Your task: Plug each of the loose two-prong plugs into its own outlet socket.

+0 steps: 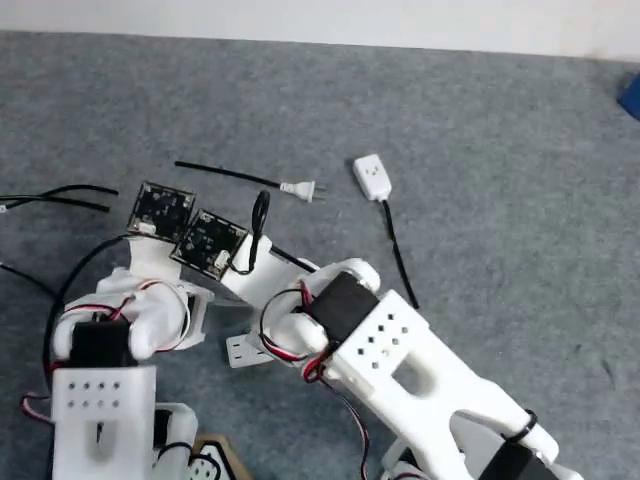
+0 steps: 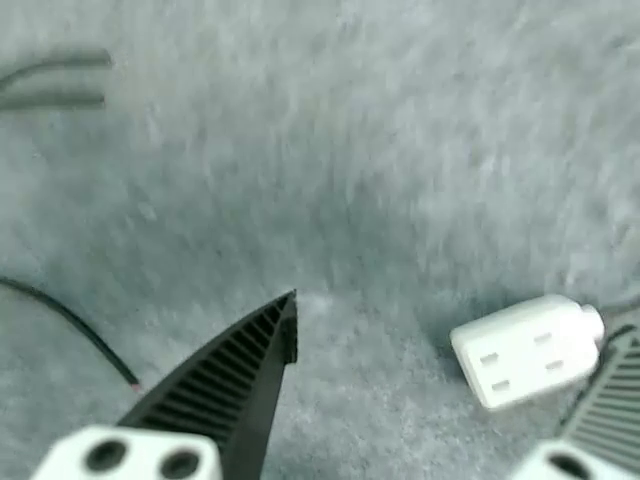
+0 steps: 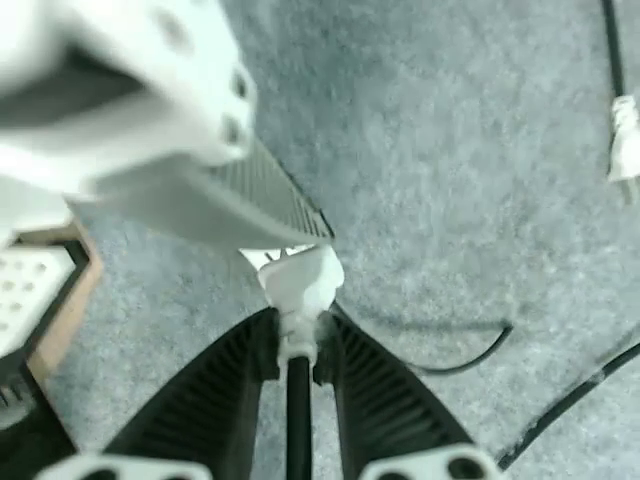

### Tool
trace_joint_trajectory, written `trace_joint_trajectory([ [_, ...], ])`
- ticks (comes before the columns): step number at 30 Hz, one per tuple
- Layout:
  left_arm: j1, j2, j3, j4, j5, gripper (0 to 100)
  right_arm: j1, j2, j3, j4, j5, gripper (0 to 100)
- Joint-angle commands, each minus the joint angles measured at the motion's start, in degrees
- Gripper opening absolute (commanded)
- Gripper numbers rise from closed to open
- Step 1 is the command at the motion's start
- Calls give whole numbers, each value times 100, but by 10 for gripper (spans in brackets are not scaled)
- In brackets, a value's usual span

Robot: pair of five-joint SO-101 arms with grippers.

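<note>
The white plug (image 3: 300,280) is gripped at its neck by the closed right gripper (image 3: 297,350), long axis along the jaws, and the socket (image 2: 525,350) is found on the table, off towards the right jaw of the wide-open left gripper (image 2: 455,325).

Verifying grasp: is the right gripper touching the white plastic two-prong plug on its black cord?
Touching. Right wrist view: the right gripper clamps the white plug from both sides.
</note>
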Motion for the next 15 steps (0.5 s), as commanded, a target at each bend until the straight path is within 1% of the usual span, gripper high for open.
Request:
trace_joint_trajectory([
  [1, 303, 13, 154, -185, 9, 439, 57, -189, -330, 22, 123, 7],
  [3, 268, -31, 119, -185, 26, 439, 57, -180, -277, 31, 132, 7],
  [8, -567, -40, -338, -211, 35, 439, 57, -180, 347, -154, 440, 7],
  [15, -1191, 13, -409, -185, 35, 438, 22, -180, 752, -312, 1046, 7],
])
